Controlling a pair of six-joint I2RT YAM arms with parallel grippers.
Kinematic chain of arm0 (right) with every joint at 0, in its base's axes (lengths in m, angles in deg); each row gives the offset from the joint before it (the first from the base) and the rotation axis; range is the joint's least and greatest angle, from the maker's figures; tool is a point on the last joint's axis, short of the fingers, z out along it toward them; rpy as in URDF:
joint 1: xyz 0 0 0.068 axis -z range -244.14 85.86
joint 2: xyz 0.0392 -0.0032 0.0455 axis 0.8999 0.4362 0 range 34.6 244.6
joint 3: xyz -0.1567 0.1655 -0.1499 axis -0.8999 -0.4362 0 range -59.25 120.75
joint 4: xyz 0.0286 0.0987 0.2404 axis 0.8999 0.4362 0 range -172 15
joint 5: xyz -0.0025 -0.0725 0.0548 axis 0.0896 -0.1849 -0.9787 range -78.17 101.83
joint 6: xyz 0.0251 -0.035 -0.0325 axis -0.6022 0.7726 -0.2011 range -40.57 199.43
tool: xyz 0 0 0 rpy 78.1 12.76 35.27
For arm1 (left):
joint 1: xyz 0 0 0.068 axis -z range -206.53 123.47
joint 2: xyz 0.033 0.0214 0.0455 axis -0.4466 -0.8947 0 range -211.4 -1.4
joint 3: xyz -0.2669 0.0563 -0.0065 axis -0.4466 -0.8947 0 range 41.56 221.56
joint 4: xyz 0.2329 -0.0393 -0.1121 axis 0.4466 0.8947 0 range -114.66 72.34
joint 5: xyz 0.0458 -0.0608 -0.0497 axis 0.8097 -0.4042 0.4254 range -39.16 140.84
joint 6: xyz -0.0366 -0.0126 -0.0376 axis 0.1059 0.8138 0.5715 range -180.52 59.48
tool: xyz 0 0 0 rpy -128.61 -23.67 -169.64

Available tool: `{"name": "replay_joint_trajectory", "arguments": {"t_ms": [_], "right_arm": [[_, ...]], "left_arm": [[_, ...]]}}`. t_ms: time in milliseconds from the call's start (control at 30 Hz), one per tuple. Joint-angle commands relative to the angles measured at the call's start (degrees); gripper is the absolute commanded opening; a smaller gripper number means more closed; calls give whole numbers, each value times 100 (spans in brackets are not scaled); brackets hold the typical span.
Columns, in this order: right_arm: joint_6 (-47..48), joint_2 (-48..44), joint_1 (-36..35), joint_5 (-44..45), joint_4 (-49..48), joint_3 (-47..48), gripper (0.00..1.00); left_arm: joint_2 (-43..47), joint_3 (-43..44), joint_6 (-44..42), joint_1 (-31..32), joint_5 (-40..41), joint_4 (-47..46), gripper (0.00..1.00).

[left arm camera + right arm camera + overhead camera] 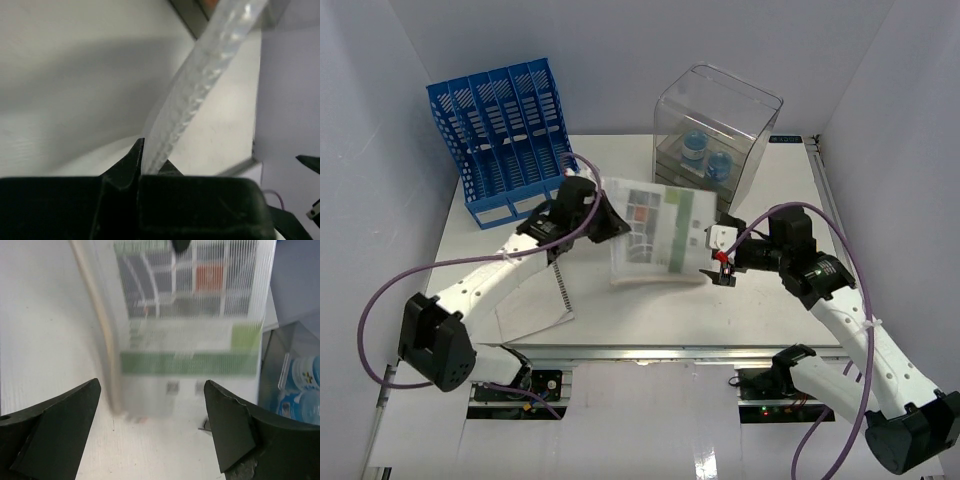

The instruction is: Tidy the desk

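Desk (650, 318): large flat rectangular top, plain white, matte, lying level. In the overhead view, set squarely, long sides running left to right. Metal rail (670, 352) along the near edge. Soft grey shadows across the surface.
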Motion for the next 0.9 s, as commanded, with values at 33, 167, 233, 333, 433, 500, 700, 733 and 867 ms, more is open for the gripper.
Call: {"name": "replay_joint_trajectory", "arguments": {"t_ms": [33, 167, 233, 333, 433, 500, 700, 733, 867], "right_arm": [[-1007, 136, 442, -529, -908, -429, 90], [-1026, 166, 621, -1007, -1013, -705, 90], [-1004, 119, 625, -1072, -1060, -836, 90], [-1029, 82, 626, -1201, -1159, -1003, 90], [-1046, 111, 630, -1167, -1196, -1029, 90], [-1057, 121, 625, -1138, -1196, -1018, 90], [-1031, 63, 633, -1023, -1223, -1045, 90], [-1031, 74, 633, -1012, -1229, -1045, 90], [-1031, 116, 633, -1000, -1238, -1052, 90]], "left_arm": [[129, 2151, -1674, -886, 1694, 1820, 0], [-480, 3565, -2203, -1247, 1875, 2380, 0], [-772, 4148, -2351, -1371, 1799, 2491, 0], [-1189, 4837, -2402, -1426, 1787, 2482, 0], [-1574, 5383, -2413, -1478, 1834, 2508, 0], [-1772, 5689, -2437, -1501, 1917, 2543, 0], [-2108, 6483, -2543, -1501, 2078, 2605, 0], [-2102, 6522, -2554, -1501, 2029, 2616, 0], [-1986, 6451, -2674, -1501, 1990, 2602, 0]]}}
